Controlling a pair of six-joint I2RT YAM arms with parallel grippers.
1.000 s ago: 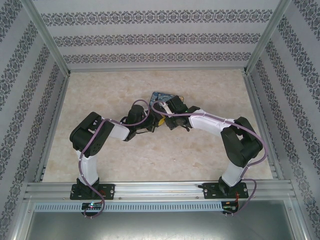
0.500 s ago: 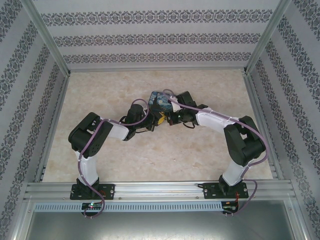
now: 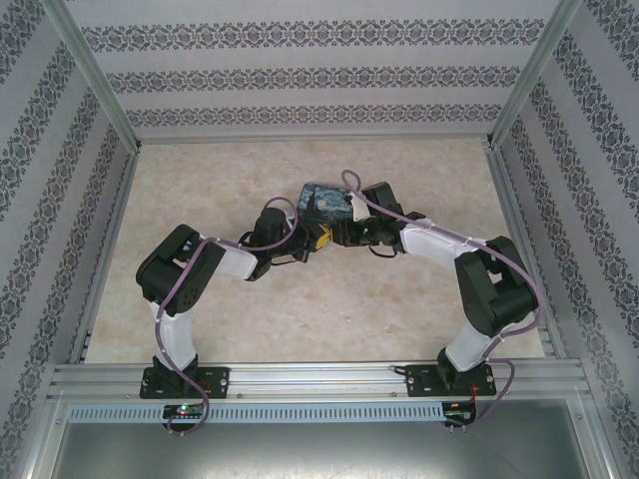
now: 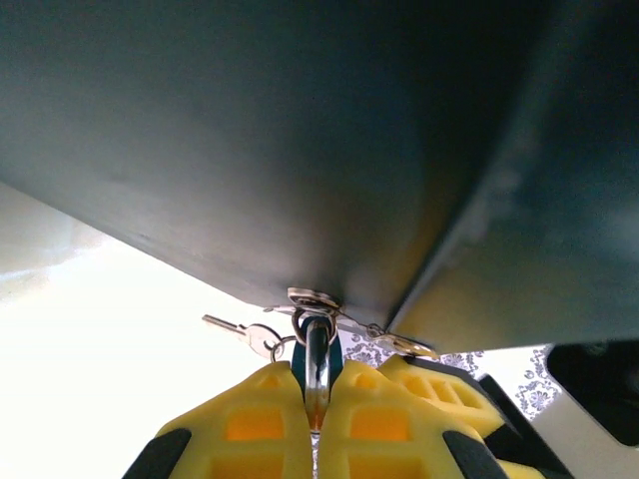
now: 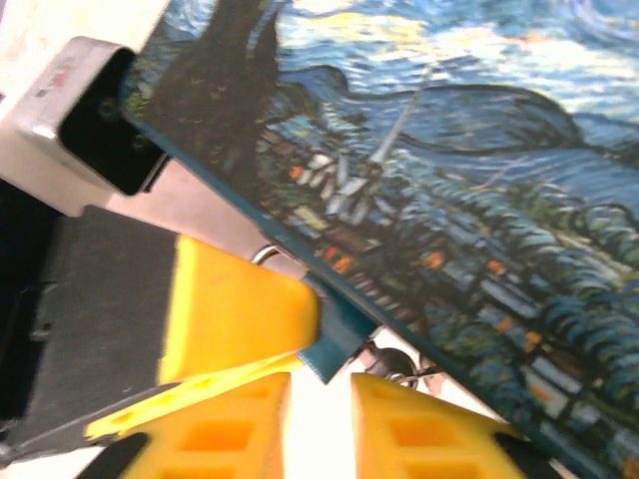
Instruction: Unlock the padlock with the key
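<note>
Where the two arms meet over the middle of the pale marbled table point(image 3: 300, 309), both wrists crowd a rectangular box painted with blue-and-yellow swirls point(image 3: 321, 200). In the overhead view the left gripper point(image 3: 319, 240) sits at 6 o'clock of the box. The right gripper point(image 3: 346, 231) sits at about 5 o'clock, and the two are nearly touching.

Left wrist view: the yellow fingers point(image 4: 265, 419) are clenched on the small blue-bodied padlock point(image 4: 318, 357). Its silver shackle runs down towards 6 o'clock between the fingers. The small thin metal key point(image 4: 222, 324) juts out at 9 o'clock of the padlock on a wire ring point(image 4: 266, 342), clear of both fingers.

Right wrist view: the right gripper's jaws stand slightly parted with nothing between them. A corner of the blue padlock body lies just at 12 o'clock of the gap, with one left finger at 10 o'clock of it. Whether the shackle is locked or released cannot be told.
</note>
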